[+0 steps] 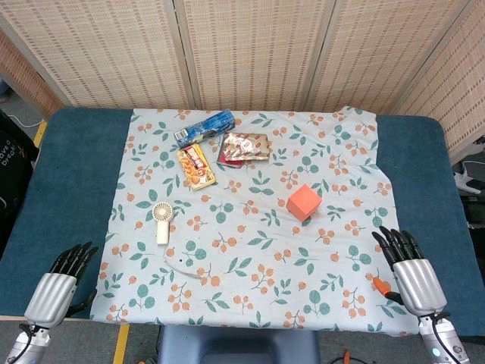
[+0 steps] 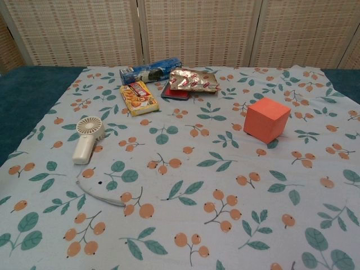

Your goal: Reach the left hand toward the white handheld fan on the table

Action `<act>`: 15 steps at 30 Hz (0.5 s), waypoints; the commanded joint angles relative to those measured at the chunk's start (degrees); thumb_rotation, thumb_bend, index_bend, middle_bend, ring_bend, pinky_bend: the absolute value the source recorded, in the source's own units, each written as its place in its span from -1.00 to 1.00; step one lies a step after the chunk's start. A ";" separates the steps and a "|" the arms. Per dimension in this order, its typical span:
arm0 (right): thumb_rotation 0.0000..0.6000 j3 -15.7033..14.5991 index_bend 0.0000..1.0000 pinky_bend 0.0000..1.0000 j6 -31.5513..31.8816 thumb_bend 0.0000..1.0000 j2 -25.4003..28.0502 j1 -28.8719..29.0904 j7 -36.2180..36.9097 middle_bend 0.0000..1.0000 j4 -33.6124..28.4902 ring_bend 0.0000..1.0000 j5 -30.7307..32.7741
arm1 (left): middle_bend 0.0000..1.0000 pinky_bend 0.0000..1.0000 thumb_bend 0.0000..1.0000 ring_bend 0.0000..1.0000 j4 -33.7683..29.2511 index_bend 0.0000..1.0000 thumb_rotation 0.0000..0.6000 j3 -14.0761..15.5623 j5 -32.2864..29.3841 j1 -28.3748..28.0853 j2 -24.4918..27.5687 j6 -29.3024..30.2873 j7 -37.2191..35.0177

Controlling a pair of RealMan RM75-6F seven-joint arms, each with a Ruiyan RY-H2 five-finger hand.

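Head view: left hand [image 1: 59,284] low at the table's [image 1: 76,167] near-left edge, fingers straight, close together, holding nothing. Right hand [image 1: 408,269] at the near-right edge, fingers straight, slightly apart, likewise bare. Fan [image 1: 161,220] lay on the cloth [image 1: 250,227] left of centre, well apart from the left hand.

Chest view: fan [image 2: 87,138] at left, head away, beside a white cord [image 2: 101,194]. Orange cube [image 2: 266,120] at right. No hands seen.

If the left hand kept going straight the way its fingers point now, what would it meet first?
Probably the edge of the floral cloth. The left hand points up-right over the blue table; the white fan lies further right, likely off that line.
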 commanded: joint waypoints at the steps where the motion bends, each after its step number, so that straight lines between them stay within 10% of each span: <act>1: 1.00 -0.03 -1.00 -1.00 0.07 -0.68 0.15 -0.05 0.17 -1.00 -0.07 -1.00 -0.03 | -1.00 -0.75 -0.32 -1.00 0.10 -1.00 1.00 0.01 -0.10 -0.46 -0.50 -0.85 0.46; 7: 1.00 0.00 -1.00 -1.00 0.61 -0.67 0.72 -0.43 0.41 -1.00 -0.25 -1.00 0.19 | -0.94 -0.52 -0.17 -0.98 2.94 -1.00 1.00 -0.75 0.38 -3.01 -4.09 -4.07 0.69; 15: 1.00 0.26 -1.00 -1.00 0.04 -0.68 0.20 -0.21 0.05 -1.00 0.30 -1.00 0.75 | 0.46 0.71 0.73 0.31 11.03 -1.00 1.00 -3.91 -0.45 -10.18 -11.73 -12.01 -0.04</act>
